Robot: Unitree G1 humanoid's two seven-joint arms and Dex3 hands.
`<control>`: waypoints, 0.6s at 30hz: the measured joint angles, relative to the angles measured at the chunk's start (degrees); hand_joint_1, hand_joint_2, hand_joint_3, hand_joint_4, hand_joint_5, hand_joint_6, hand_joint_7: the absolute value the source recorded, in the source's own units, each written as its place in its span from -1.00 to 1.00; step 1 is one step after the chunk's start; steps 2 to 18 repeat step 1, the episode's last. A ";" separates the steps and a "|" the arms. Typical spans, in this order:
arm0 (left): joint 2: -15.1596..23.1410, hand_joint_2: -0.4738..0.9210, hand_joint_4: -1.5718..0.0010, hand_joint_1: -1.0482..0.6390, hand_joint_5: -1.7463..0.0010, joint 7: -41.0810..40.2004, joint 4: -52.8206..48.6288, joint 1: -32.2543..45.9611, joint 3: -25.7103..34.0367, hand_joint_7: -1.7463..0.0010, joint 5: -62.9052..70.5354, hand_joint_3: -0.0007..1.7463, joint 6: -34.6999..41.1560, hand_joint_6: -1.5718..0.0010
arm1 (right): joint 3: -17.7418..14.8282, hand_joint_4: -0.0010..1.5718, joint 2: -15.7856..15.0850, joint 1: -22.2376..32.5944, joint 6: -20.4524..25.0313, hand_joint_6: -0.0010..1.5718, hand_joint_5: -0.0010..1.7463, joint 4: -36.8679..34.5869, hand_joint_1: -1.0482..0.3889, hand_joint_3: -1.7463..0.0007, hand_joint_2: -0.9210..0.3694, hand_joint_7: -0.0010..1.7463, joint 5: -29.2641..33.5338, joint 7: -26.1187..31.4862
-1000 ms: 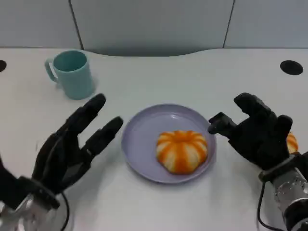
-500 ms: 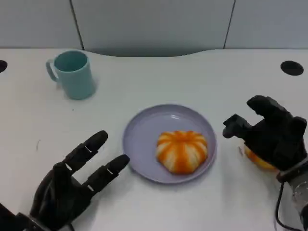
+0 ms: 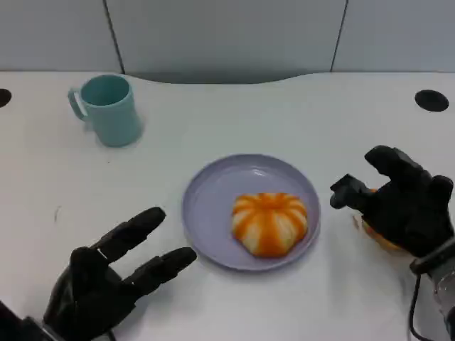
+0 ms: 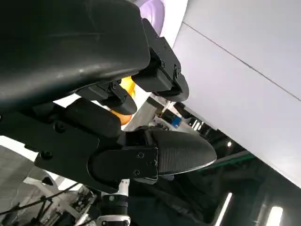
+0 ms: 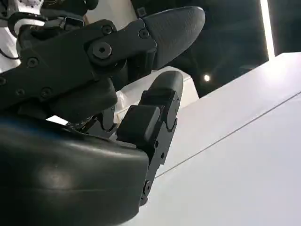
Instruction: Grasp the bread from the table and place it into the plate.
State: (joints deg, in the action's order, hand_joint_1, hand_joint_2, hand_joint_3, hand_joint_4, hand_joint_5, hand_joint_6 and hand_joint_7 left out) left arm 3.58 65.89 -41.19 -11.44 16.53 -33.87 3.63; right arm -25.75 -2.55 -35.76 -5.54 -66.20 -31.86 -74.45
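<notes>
Bread (image 3: pixel 377 234) near table's right edge, under right hand (image 3: pixel 402 209); grasp cannot be told. Likely soft, light: cradle sides gently. Left hand (image 3: pixel 106 280) spread, empty. Plate (image 3: pixel 213 185) mid-table.

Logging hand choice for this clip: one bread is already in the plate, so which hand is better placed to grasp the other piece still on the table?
Right. The right hand hovers over the orange bread piece beside the round lilac plate; the left hand lies open beside the plate.
</notes>
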 measured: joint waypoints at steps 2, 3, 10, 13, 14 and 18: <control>0.00 1.00 0.14 -0.98 0.68 0.09 -0.33 -0.21 0.25 0.96 0.00 -0.38 0.00 0.20 | -0.05 0.05 0.01 0.00 -0.05 0.38 -0.03 0.00 -0.27 0.92 -1.00 -0.99 -0.01 0.00; 0.00 1.00 0.14 -0.98 0.68 0.09 -0.33 -0.21 0.25 0.96 0.00 -0.38 0.00 0.20 | -0.05 0.05 0.01 0.00 -0.05 0.38 -0.03 0.00 -0.27 0.92 -1.00 -0.99 -0.01 0.00; 0.00 1.00 0.14 -0.98 0.68 0.09 -0.33 -0.21 0.25 0.96 0.00 -0.38 0.00 0.20 | -0.05 0.05 0.01 0.00 -0.05 0.38 -0.03 0.00 -0.27 0.92 -1.00 -0.99 -0.01 0.00; 0.00 1.00 0.14 -0.98 0.68 0.09 -0.33 -0.21 0.25 0.96 0.00 -0.38 0.00 0.20 | -0.05 0.05 0.01 0.00 -0.05 0.38 -0.03 0.00 -0.27 0.92 -1.00 -0.99 -0.01 0.00; 0.00 1.00 0.14 -0.98 0.68 0.09 -0.33 -0.21 0.25 0.96 0.00 -0.38 0.00 0.20 | -0.05 0.05 0.01 0.00 -0.05 0.38 -0.03 0.00 -0.27 0.92 -1.00 -0.99 -0.01 0.00; 0.00 1.00 0.14 -0.98 0.68 0.09 -0.33 -0.21 0.25 0.96 0.00 -0.38 0.00 0.20 | -0.05 0.05 0.01 0.00 -0.05 0.38 -0.03 0.00 -0.27 0.92 -1.00 -0.99 -0.01 0.00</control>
